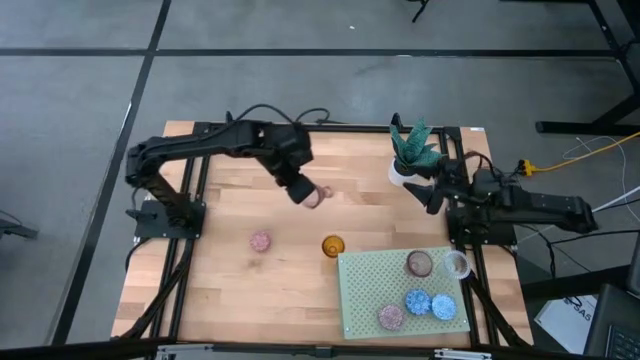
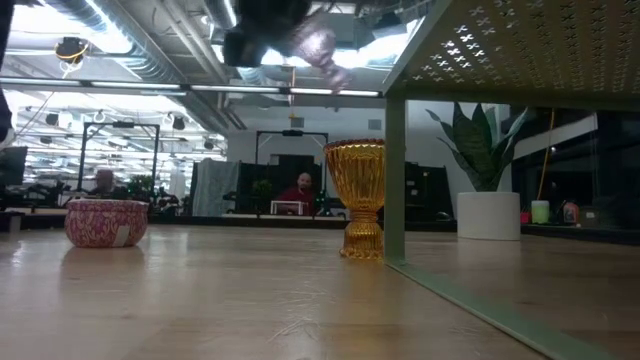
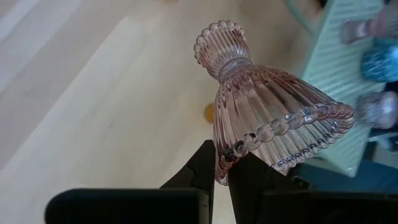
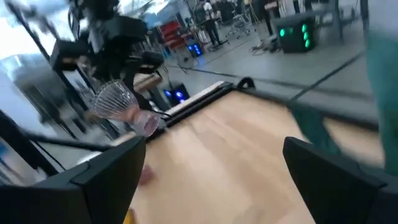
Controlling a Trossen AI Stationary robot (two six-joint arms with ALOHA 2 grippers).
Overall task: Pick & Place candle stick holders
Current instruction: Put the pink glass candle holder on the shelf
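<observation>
While left gripper (image 3: 222, 163) pinches pink holder (image 3: 267, 115) rim aloft; right gripper (image 4: 211, 168) open, blurred.

Even overhead light is falling on the wooden table (image 1: 250, 280), casting only soft shadows. In the low view, ceiling strip lights (image 2: 290, 90) are glaring behind the amber candle stick holder (image 2: 357, 198), which is glowing. The left wrist view is looking washed out, with the ribbed pink candle stick holder (image 3: 267, 118) sharp against a blurred background. Motion blur is smearing the right wrist view.
</observation>
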